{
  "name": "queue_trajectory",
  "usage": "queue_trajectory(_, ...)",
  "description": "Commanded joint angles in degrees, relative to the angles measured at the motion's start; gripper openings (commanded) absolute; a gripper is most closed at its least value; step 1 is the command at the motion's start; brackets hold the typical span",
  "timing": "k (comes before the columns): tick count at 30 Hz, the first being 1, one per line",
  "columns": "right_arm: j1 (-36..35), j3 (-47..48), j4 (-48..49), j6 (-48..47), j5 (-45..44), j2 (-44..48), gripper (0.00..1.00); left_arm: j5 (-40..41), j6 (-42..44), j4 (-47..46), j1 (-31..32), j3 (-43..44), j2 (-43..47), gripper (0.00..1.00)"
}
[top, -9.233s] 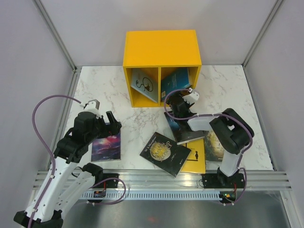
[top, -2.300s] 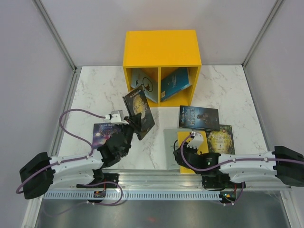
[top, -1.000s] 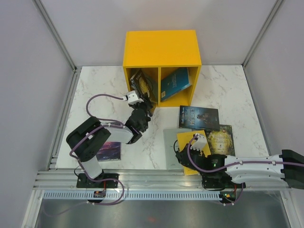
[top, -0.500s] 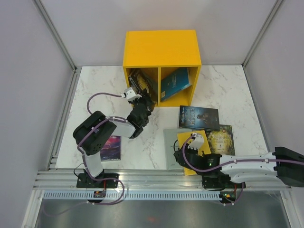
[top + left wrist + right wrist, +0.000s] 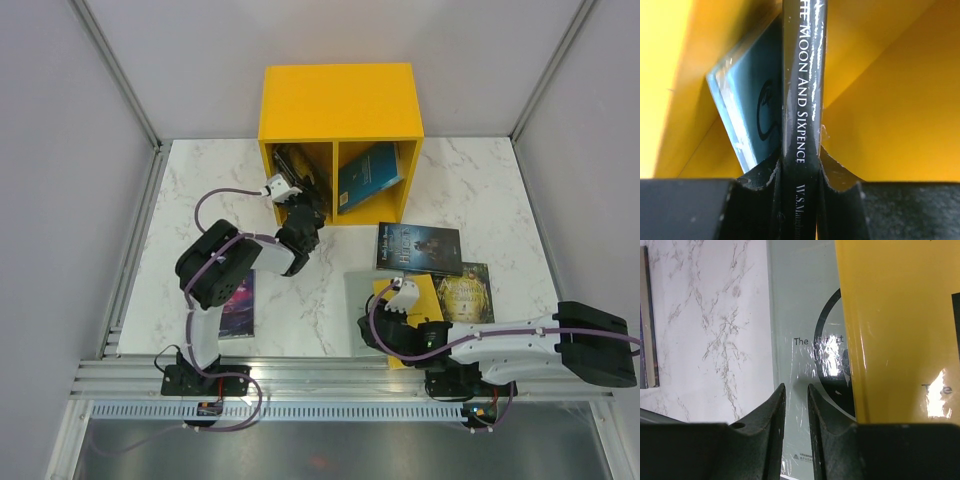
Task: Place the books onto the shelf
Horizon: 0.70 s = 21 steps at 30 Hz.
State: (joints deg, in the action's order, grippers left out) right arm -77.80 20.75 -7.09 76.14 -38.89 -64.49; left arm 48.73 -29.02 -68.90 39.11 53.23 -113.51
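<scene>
Left claw (image 5: 800,152) pinches black book (image 5: 802,75), spine "MOON AND SIXPENCE", inside shelf (image 5: 890,100); blue book (image 5: 750,100) left of it. Right claw (image 5: 796,390) slightly spread, empty.

Table (image 5: 200,190): white marble-patterned top, carrying the shelf and five books lying flat.
Shelf (image 5: 340,100): bright yellow, at the far middle of the table, with two compartments facing forward.
Left compartment: light blue book (image 5: 752,115) leaning; black book (image 5: 801,100) upright just beside it, spine outward.
Right compartment: teal book (image 5: 368,175) leaning.
Table, left: purple book (image 5: 240,300), well apart from the rest.
Table, right: dark book (image 5: 420,248) near the shelf; green book (image 5: 465,292) in front of it; yellow book (image 5: 890,330) overlapping a pale grey book (image 5: 800,315).
</scene>
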Motion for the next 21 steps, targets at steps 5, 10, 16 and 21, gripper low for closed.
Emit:
queue_trajectory(5,0.0,0.3,-3.4,-2.3,0.8,-2.4,0.3,8.9,-3.1,-26.5,-1.1,10.1,-9.0,0.02)
queue_trajectory(10,0.4,0.9,-3.1,-2.9,0.5,-3.5,0.3,9.8,-1.5,-26.5,-1.2,16.0,-13.7,0.02)
queue_trajectory(16,0.9,0.8,-1.1,-3.6,1.1,-5.2,0.3,9.5,2.4,-26.5,-1.3,20.2,-18.1,0.06)
queue_trajectory(21,1.0,0.7,-0.1,-3.8,1.7,-5.8,0.29,8.3,-0.9,-26.5,-1.2,13.8,-16.9,0.33)
